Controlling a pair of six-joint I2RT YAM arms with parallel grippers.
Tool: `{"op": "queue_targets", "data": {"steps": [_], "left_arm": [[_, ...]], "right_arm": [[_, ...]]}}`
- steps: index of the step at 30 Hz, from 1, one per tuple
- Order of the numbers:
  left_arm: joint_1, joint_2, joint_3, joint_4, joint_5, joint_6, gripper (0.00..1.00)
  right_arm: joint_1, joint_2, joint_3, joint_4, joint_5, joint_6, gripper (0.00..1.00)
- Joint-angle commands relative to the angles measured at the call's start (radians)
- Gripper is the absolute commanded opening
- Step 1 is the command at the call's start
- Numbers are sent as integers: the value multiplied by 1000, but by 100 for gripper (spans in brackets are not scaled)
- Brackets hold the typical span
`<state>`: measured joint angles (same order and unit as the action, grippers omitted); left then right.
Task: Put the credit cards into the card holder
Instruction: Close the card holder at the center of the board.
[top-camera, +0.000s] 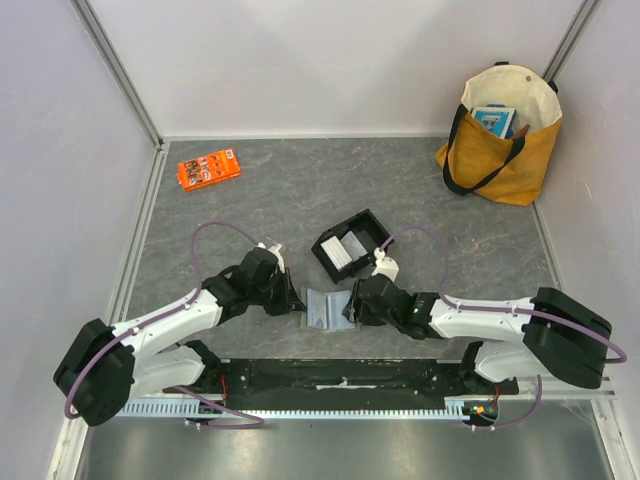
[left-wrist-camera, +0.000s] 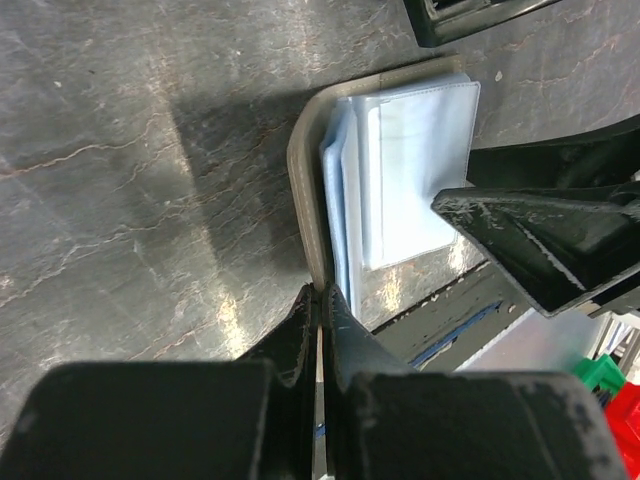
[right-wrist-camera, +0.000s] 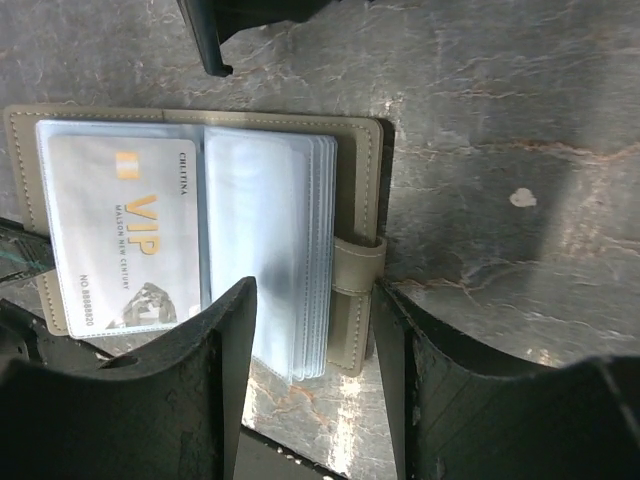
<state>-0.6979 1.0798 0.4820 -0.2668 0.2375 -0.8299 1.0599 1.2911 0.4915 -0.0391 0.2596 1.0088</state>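
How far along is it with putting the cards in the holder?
Done: one white VIP card sits sleeved in the open taupe-grey card holder. In hand: left gripper pinches the holder's edge; right gripper hovers open over it. Left: pale cards in the black tray.

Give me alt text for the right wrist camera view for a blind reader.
An open taupe stitched card holder lies on the dark grey marbled table, a pale VIP-printed credit card in its left clear sleeve. The right gripper has its black fingers open astride the holder's strap edge.
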Motion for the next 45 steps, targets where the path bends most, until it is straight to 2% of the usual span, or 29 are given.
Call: {"op": "queue_targets", "data": {"steps": [1,12,16,18,23,27,30,34,36,41,45], "left_arm": [[-5,31,58,52,95,38,3],[-6,14,95,64,129,28,30],[-8,68,90,64,132,31,31],[-8,91,92,89,157,34,31],[-20,98,121,87,143,49,33],[-20,112,136,66,177,93,34],[-20,134,144,26,155,115,34],[-20,149,148,0,137,143,34],[-20,149,150,3,135,150,34],[-20,175,145,6,128,160,34],[-20,207,135,21,125,160,33]], "right_arm": [[-3,56,-8,148,-109,-26,56],[9,140,-41,352,-256,19,54],[26,113,-34,310,-252,-9,55],[26,38,-60,249,-156,-41,56],[23,-172,-108,145,-18,-212,58],[23,-257,-169,230,3,-471,59],[23,-243,-191,295,-66,-694,59],[23,-175,-156,294,-137,-926,60],[23,-145,-172,358,-120,-986,60],[23,-118,-238,574,-232,-1096,60],[23,-47,-235,640,-315,-1151,60]]}}
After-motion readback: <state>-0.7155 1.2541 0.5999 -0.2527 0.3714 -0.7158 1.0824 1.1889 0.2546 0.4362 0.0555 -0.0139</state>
